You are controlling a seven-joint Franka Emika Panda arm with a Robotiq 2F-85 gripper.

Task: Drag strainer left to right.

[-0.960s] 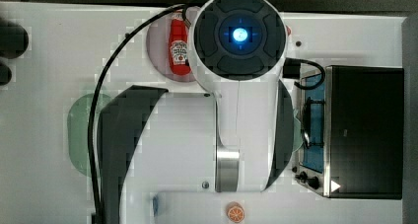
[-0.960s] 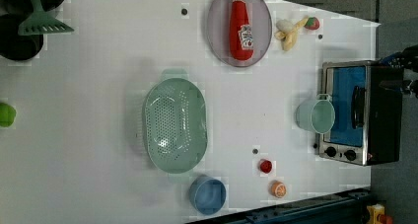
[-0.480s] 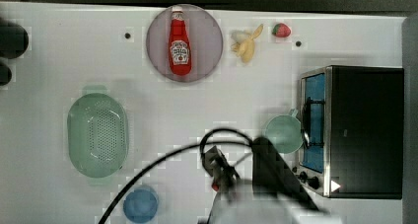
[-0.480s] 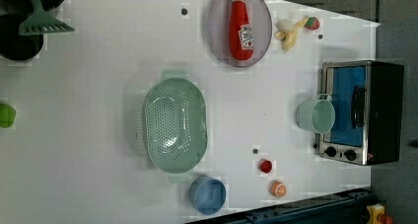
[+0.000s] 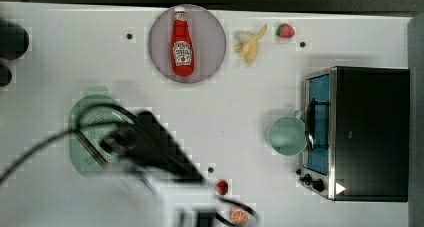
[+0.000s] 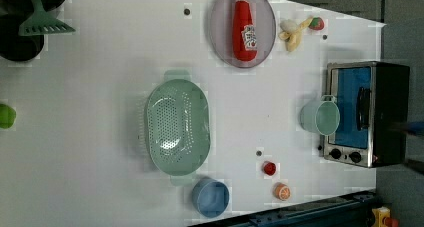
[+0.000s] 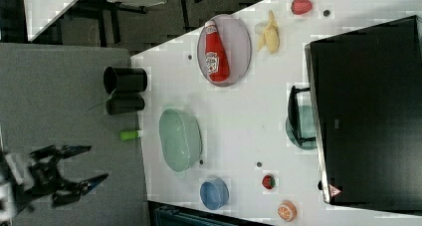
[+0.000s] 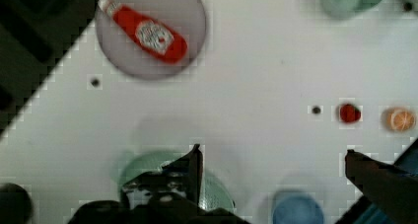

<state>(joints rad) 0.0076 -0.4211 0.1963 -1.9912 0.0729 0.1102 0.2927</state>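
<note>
blurred arm (image 5: pixel 150 147) hiding strainer (image 5: pixel 85 132)

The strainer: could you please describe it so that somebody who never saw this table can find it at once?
In the left view, start at the toaster oven on the white table and look past the mint-green cup towards the left view's left. The strainer lies near the table's middle, just above the small blue bowl. It alone is oval, wide-rimmed and full of small holes.
</note>
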